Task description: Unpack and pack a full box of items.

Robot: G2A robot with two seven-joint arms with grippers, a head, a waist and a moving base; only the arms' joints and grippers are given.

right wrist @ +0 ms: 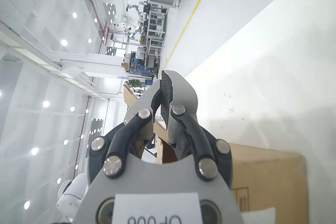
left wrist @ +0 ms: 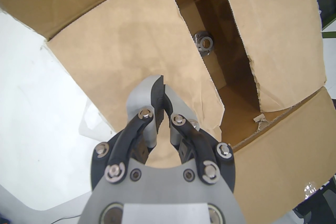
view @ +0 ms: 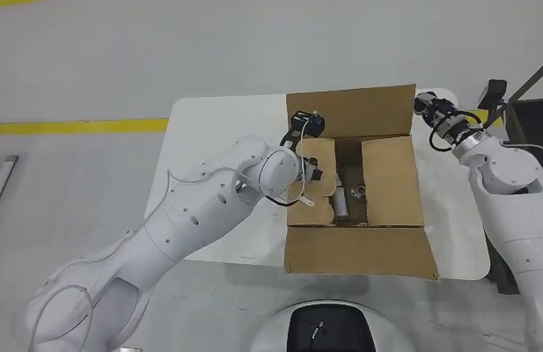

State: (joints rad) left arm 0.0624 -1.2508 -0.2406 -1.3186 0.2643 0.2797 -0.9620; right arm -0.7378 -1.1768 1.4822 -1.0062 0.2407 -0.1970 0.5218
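Left jaws, closed together, hover above the left inner flap [view: 315,211] of the brown cardboard box [view: 359,251]; the grey metal cylinder [view: 341,204] lies inside at their four o'clock, seemingly lengthwise twelve-to-six. Right jaws, closed too, sit farther off.

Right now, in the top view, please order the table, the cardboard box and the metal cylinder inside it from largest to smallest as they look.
1. table
2. cardboard box, flaps included
3. metal cylinder, far smaller
The box and the left arm hide part of the table, yet it looks largest.
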